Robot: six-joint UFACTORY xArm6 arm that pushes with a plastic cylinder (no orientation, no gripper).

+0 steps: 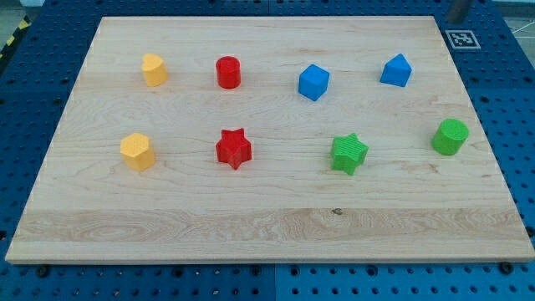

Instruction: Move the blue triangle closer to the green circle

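Camera view has the blue triangle [396, 70] near the view's top right, with the green circle [450, 136] below it and slightly to the right, well apart. My tip shows only as a grey blur at the top-right corner, so I can't tell the tool state, and it has nothing to hold with anyway. I'd come in from above-left of the triangle and push down-right, straight through its centre. The lane between them is clear. The bench [251, 226] edge runs near the circle, so stop short.
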